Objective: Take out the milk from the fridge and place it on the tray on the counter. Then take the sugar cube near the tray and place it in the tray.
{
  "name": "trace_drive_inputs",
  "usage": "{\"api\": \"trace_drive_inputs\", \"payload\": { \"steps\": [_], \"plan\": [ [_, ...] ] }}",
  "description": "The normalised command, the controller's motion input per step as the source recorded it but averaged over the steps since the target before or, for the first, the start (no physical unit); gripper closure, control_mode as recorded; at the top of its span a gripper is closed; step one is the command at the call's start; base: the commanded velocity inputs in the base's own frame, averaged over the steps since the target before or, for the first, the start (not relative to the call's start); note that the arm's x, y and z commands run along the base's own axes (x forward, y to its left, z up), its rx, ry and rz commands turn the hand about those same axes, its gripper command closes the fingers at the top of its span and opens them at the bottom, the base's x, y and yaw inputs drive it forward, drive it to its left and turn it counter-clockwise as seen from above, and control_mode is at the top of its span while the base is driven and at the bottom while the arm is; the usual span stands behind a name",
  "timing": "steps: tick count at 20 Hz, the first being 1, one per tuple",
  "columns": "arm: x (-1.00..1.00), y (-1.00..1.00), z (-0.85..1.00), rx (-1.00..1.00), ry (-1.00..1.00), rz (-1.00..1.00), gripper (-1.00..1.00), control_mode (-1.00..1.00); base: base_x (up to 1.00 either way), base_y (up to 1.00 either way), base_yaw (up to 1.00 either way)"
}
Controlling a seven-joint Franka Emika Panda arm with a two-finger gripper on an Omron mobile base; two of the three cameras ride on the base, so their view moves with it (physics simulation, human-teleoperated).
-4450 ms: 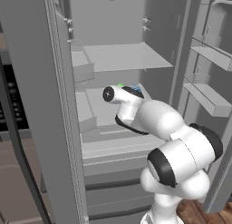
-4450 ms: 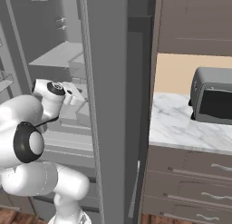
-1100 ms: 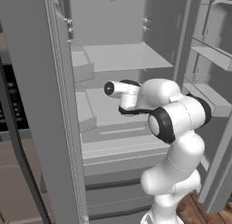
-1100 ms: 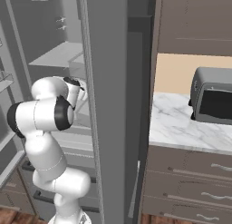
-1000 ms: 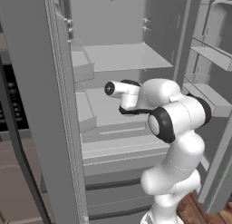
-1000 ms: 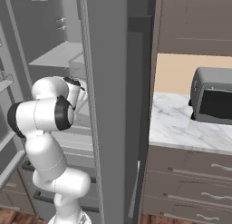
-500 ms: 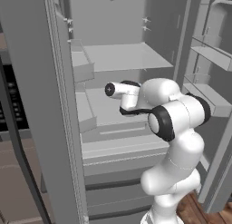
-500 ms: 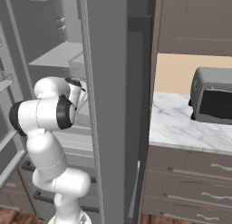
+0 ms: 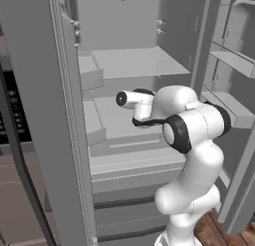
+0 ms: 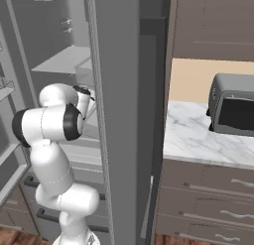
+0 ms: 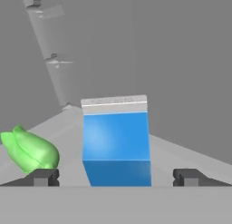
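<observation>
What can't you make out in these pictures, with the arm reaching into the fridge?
- Milk: its base is cut off at the bottom of the hand view.
- Green object: too blurred to identify.
- Pincer: just its fingertips show, either side of the carton.
- Counter: the right base view's edge cuts it off.

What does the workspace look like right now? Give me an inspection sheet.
Surface: grey fridge shelf, carrying two things.
Job's things: milk upright on the shelf, centred ahead of the gripper; fridge open; counter to the right.
Clutter: green object beside the milk, apart from it.
Grippers: gripper open, fingers either side of the milk, not closed on it.
Cables: nothing seen.
Surroundings: toaster oven on the counter; drawers below.
</observation>
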Motion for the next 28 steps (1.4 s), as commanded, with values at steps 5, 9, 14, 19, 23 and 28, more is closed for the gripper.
{"api": "trace_drive_inputs", "payload": {
  "steps": [5, 9, 14, 19, 23, 28],
  "plan": [
    [0.12, -0.01, -0.03, 0.00, 0.00, 0.00, -1.00, -1.00, 0.00, 0.00, 0.00],
    [0.02, -0.16, 0.00, 0.01, 0.00, 0.00, -1.00, -1.00, 0.00, 0.00, 0.00],
    [0.03, -0.17, 0.00, 0.02, 0.00, 0.00, -1.00, -1.00, 0.00, 0.00, 0.00],
    [0.09, -0.03, -0.02, 0.00, 0.00, 0.00, -1.00, -1.00, 0.00, 0.00, 0.00],
    [0.12, 0.00, -0.11, 0.00, 0.00, 0.00, 1.00, -1.00, 0.00, 0.00, 0.00],
    [0.01, -0.01, -0.01, 0.00, -0.04, 0.00, 1.00, -1.00, 0.00, 0.00, 0.00]
  ]
}}
